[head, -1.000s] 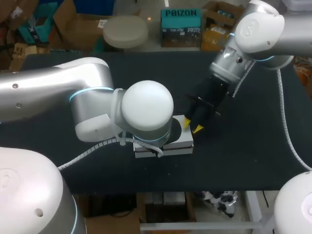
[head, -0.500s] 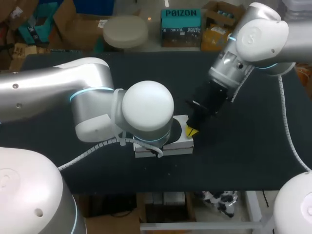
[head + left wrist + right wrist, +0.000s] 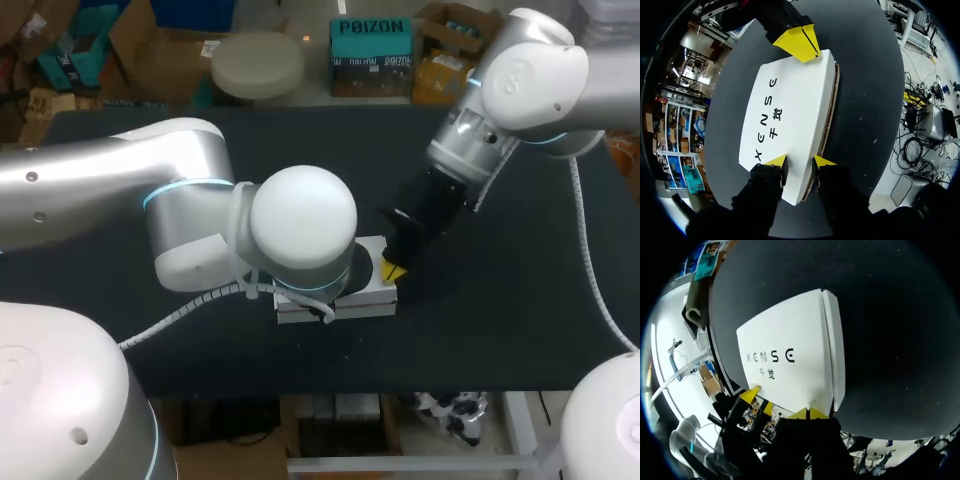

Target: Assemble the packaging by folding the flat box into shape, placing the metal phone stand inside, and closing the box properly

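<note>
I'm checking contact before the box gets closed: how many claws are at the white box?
2: the left claw at one end of the white box, the right claw at the opposite end.

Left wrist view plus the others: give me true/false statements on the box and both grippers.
1. The box lies on the table. True.
2. The right gripper has its tips spread wide. False: they are together, at the box's edge.
3. The left gripper has a gap between its tips, over the box's top. True.
4. Both grippers are at the same end of the box. False: they are at opposite ends.
5. The box's print faces the table. False: it faces up.
</note>
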`<state>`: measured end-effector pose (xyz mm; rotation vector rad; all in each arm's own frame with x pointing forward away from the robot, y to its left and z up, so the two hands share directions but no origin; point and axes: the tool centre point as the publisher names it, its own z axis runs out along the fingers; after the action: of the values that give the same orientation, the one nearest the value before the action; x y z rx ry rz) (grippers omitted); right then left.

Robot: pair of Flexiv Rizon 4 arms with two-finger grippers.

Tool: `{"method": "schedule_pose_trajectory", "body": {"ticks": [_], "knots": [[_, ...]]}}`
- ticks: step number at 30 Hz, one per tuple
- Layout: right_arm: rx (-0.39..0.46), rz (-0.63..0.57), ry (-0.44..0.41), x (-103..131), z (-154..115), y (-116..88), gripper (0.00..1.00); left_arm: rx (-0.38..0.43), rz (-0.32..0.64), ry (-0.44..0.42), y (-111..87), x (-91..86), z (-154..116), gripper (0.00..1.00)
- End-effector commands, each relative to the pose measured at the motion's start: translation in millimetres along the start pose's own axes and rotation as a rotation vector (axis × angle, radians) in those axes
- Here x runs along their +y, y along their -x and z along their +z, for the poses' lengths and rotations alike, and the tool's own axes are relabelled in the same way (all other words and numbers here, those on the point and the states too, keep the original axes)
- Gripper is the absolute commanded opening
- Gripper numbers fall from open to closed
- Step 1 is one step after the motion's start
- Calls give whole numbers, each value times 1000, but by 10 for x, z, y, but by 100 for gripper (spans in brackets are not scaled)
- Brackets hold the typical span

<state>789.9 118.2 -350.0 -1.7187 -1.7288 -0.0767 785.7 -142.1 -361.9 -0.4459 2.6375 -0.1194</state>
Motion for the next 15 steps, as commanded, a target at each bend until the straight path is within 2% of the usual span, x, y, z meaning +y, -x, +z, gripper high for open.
{"method": "schedule_pose_trajectory", "body": {"ticks": [1, 15], "knots": [[1, -2, 4, -21, 1, 14, 0, -3, 0, 7, -14, -19, -1, 33], [-6, -9, 7, -37, 63, 20, 0, -2, -3, 9, -14, -14, -3, 32]]}}
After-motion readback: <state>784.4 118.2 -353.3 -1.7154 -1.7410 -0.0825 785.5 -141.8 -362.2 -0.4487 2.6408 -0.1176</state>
